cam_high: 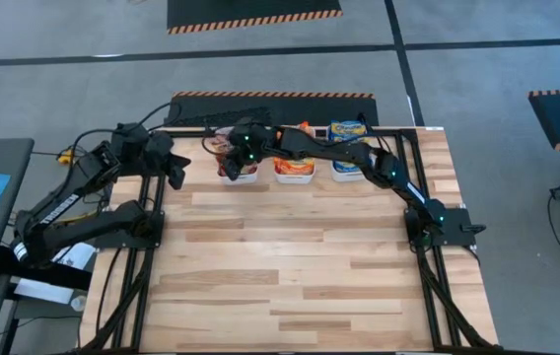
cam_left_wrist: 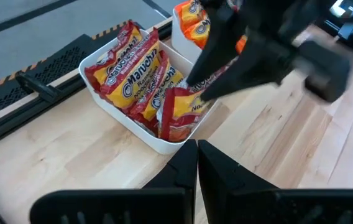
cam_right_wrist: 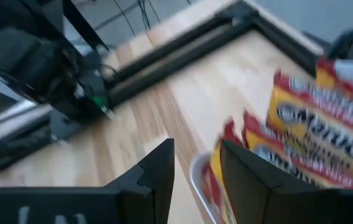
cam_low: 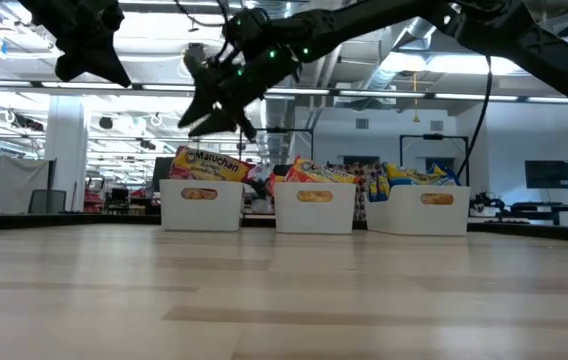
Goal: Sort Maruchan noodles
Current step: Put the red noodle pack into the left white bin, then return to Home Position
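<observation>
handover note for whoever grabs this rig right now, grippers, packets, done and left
Right gripper: open, empty, above the left white bin at the table's far edge.
Left gripper: shut, empty, waiting off to the side of that bin.
Maroon packets fill the left bin; one leans on its rim.
Orange packets are in the middle bin, blue packets at the right bin.
No loose packets show on the table; sorting looks done. Left: maybe seat the leaning packet, then retract.

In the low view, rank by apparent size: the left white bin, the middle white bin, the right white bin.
1. Right white bin, widest as it looks.
2. Left white bin and middle white bin: too alike to rank.
All three stand in one row, so the difference is slight.
</observation>
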Robot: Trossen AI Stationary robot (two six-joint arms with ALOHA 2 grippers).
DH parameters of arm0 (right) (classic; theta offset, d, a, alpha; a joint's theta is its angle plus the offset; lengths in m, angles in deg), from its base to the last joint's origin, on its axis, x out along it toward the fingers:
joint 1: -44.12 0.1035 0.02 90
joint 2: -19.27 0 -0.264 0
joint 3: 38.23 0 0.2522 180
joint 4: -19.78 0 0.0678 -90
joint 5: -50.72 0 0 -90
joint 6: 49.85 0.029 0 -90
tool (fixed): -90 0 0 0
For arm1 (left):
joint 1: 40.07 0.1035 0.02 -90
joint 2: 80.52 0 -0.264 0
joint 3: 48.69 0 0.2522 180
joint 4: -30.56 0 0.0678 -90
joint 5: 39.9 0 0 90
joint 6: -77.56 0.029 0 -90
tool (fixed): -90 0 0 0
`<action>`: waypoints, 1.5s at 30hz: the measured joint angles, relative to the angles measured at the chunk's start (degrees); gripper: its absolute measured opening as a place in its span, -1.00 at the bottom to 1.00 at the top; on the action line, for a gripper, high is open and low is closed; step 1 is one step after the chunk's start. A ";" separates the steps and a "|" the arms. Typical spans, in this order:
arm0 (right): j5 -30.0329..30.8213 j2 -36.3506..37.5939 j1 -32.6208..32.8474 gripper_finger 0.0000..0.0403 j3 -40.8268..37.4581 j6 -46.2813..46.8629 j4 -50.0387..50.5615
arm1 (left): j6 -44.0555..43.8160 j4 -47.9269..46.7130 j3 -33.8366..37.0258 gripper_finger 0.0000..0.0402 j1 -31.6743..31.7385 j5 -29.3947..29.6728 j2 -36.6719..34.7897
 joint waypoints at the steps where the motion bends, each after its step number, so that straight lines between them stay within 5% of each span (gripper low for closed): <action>1: 0.00 0.16 0.02 -0.24 0.80 0.00 0.04 | 0.02 -0.28 0.00 -1.00 0.00 0.01 -0.07; 6: -0.66 0.16 0.08 -0.24 6.56 -0.01 4.29 | 1.12 -1.90 0.04 -1.00 0.00 -0.16 -1.18; 11: -7.55 2.99 -0.15 -0.24 9.26 0.85 7.16 | 3.88 -1.69 0.04 -1.00 0.00 -2.09 -5.72; 21: -7.30 14.11 1.06 -0.30 9.39 -4.76 9.54 | 1.29 7.29 9.06 -1.00 0.00 -2.52 -25.05; 28: 0.48 19.70 0.94 -0.32 9.37 -7.68 11.38 | -4.87 17.02 19.55 -1.00 0.02 -16.16 -36.01; 32: 1.74 20.95 0.41 -0.32 9.35 -8.46 13.89 | -6.42 20.08 22.36 -1.00 -0.04 -20.98 -36.27; 45: 2.43 27.49 -1.29 -0.32 9.28 -10.65 23.82 | -9.51 43.05 39.81 -1.00 -0.09 -19.57 -36.02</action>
